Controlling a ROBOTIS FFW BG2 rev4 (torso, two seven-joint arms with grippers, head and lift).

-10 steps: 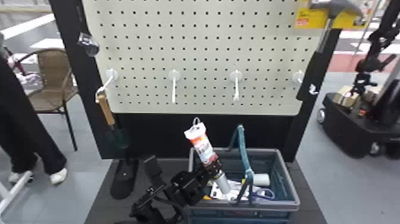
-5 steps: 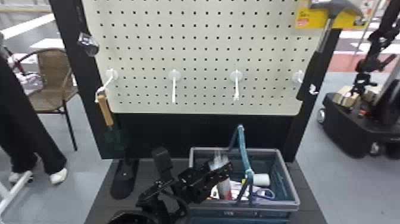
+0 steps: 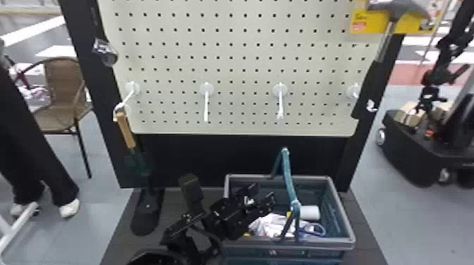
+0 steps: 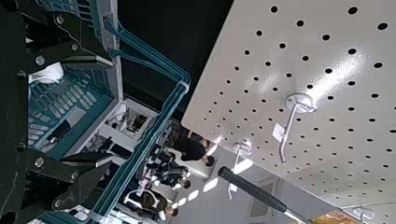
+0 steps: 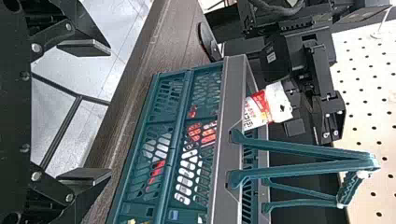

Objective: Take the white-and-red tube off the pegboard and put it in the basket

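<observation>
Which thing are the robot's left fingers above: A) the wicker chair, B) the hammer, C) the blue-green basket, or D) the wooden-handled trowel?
C: the left fingers are spread above the basket, just inside its grey rim on the robot's left side.

You're facing a pegboard (image 3: pixel 239 37) with a smooth, slightly glossy face that throws back light in the left wrist view, and its hooks (image 4: pixel 286 133) look like shiny painted metal. At its lower left corner you have a trowel handle (image 3: pixel 126 129) of smooth wood; along its right edge, a hammer (image 4: pixel 252 189) with a bare metal shaft and a matt, rough-textured grip. Your basket (image 5: pixel 234 93) is plastic, with a satiny rim, on a stand top (image 5: pixel 161 46) that looks like matt, grained wood. The tube (image 5: pixel 270 105), by the basket's rim, has smooth, glossy plastic skin.
</observation>
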